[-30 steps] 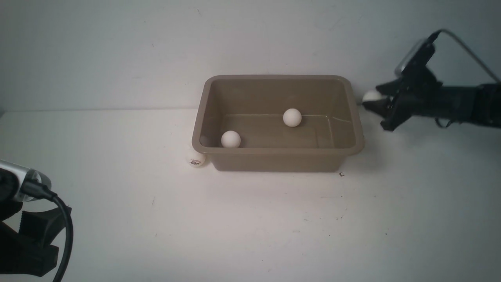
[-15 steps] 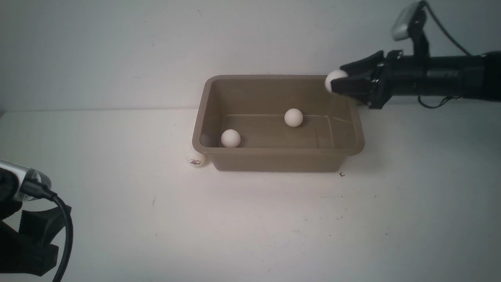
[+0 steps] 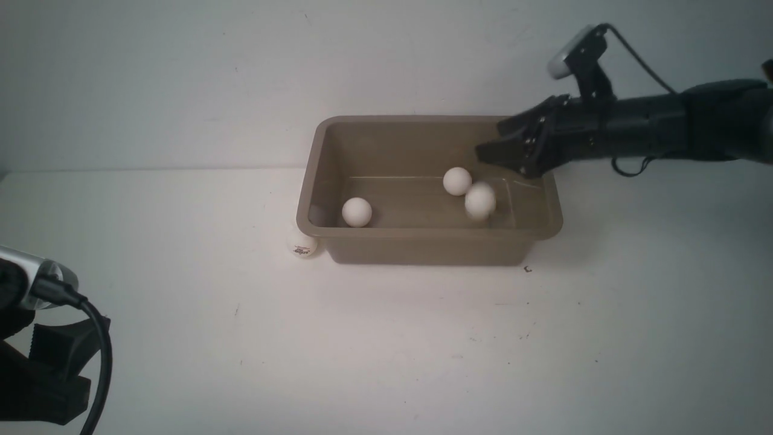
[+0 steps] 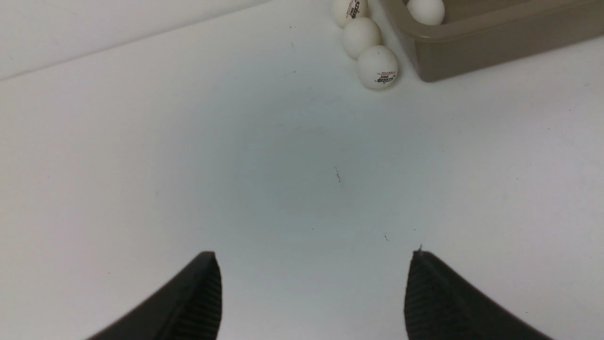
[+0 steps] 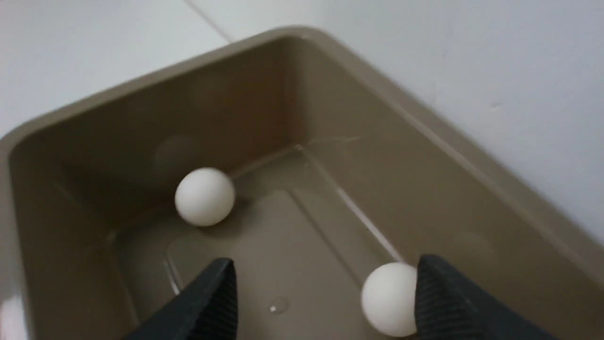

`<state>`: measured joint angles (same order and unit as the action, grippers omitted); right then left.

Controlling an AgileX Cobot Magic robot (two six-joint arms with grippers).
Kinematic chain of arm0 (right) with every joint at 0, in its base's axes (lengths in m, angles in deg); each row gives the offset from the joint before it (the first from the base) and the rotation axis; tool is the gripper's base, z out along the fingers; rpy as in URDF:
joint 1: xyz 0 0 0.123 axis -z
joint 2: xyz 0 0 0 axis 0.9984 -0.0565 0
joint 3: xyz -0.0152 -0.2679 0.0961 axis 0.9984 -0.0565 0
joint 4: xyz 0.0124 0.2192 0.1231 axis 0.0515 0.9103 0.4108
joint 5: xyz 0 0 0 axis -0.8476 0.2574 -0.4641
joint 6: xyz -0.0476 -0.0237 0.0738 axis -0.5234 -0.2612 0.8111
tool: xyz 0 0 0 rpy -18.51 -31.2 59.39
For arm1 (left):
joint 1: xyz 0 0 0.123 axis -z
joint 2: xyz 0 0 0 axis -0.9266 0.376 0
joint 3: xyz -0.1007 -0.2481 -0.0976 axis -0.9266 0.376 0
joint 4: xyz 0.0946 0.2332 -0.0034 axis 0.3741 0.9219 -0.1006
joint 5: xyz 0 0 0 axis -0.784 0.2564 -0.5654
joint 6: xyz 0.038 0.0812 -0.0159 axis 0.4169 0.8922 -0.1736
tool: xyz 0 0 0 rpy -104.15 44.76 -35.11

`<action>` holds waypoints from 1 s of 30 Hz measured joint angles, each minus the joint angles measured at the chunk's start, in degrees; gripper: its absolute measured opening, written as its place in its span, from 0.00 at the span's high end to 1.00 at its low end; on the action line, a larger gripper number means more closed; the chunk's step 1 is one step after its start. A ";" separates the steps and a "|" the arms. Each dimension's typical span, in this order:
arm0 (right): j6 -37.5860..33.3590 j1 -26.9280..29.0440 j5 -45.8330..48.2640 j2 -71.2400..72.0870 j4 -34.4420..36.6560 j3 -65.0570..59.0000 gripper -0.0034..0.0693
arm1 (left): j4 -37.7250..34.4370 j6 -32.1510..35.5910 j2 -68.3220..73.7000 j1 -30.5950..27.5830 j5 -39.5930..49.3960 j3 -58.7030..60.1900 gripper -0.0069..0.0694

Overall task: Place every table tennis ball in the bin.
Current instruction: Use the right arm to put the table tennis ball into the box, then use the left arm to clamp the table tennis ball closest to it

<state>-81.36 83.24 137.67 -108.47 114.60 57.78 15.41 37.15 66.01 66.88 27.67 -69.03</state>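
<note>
Currently taupe bin (image 3: 423,248) holds three matte white balls (image 3: 357,212); right pincer (image 5: 323,262), left pincer (image 4: 311,293) both spread, empty.

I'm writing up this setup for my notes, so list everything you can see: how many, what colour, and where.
bin: one, taupe-brown, on the table, mid-way across and toward the wall.
balls inside the bin: three, white; one near its left end, two toward its right end, the last blurred.
balls outside the bin: three, white, in a close row on the table beside the bin's left end.
table: one, white.
wall: one, pale grey-white, behind the table.
left pincer: one, black, open, empty, over bare table at near left.
right pincer: one, black, open, empty, above the bin's right end.
</note>
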 joint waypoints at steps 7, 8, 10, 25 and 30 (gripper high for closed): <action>3.97 5.38 -1.78 11.30 -2.52 -0.06 0.30 | -0.84 -0.06 0.00 0.00 0.10 0.00 0.30; 5.43 6.47 -2.25 13.65 -4.65 -0.06 0.30 | -0.89 -0.06 0.00 0.00 0.10 0.00 0.30; 9.58 8.60 -3.86 18.29 -8.74 -0.06 0.30 | -0.89 -0.06 0.00 0.00 0.05 0.00 0.30; 42.21 23.41 -3.51 42.37 -32.20 -0.12 0.30 | -2.11 0.06 0.00 0.00 -0.32 0.00 0.30; 49.02 26.13 -0.04 49.24 -35.74 -0.12 0.30 | -5.24 1.77 0.66 0.00 -3.40 -0.02 0.30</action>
<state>-32.34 109.37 137.63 -59.23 78.85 57.65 10.17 38.91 66.67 66.88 24.27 -69.05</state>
